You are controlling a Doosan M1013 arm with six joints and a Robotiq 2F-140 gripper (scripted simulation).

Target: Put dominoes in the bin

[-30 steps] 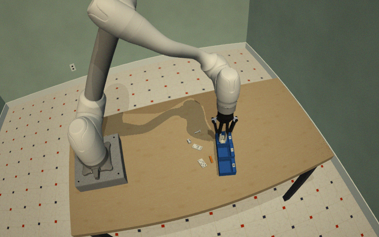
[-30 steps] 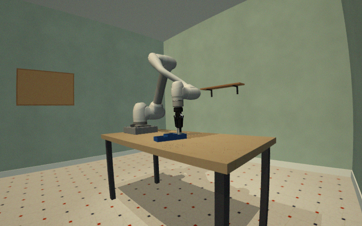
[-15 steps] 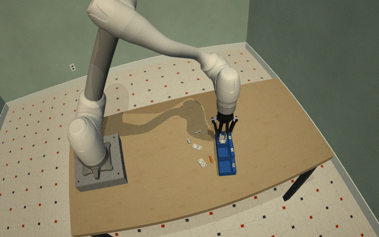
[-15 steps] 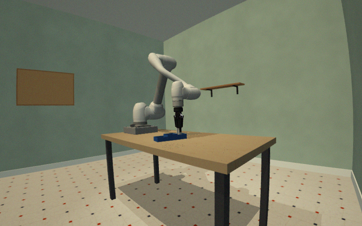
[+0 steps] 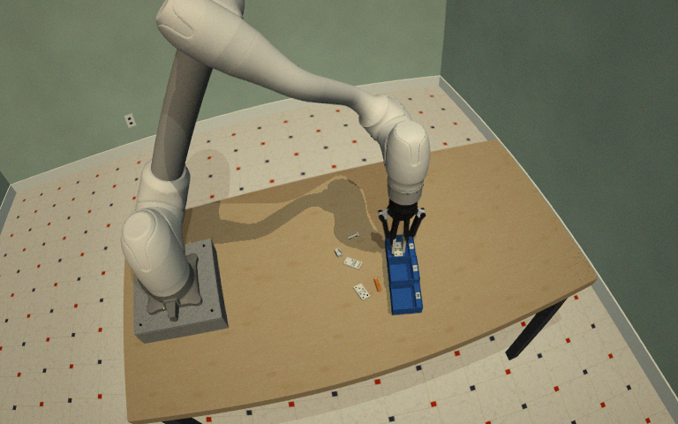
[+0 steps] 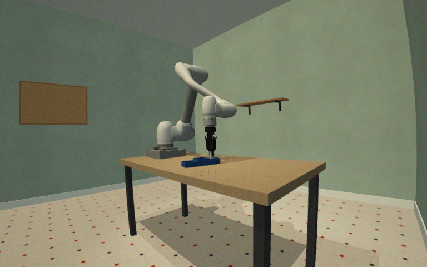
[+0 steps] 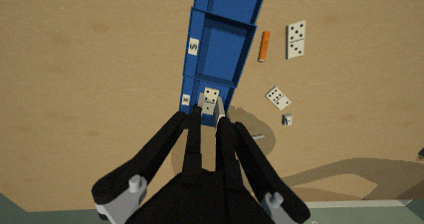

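My gripper [image 5: 399, 242] is shut on a white domino [image 7: 209, 96] and holds it flat, down inside the end compartment of the blue bin row [image 5: 404, 276]. That compartment carries the X label [image 7: 185, 100]. In the wrist view the fingertips reach in over the compartment's near wall. In the exterior view the gripper [image 6: 210, 152] stands low over the bin [image 6: 200, 161]. Two more dominoes lie flat on the table left of the bin, one nearer the gripper [image 5: 352, 262] and one further along [image 5: 361, 291]. They also show in the wrist view [image 7: 278, 98] [image 7: 297, 39].
A small white cube [image 7: 287, 118], an orange cylinder [image 7: 264, 46] and a small grey bolt [image 5: 352, 236] lie left of the bin. The middle compartment carries an S label [image 7: 193, 47] and looks empty. The robot base [image 5: 179, 294] stands at the table's left.
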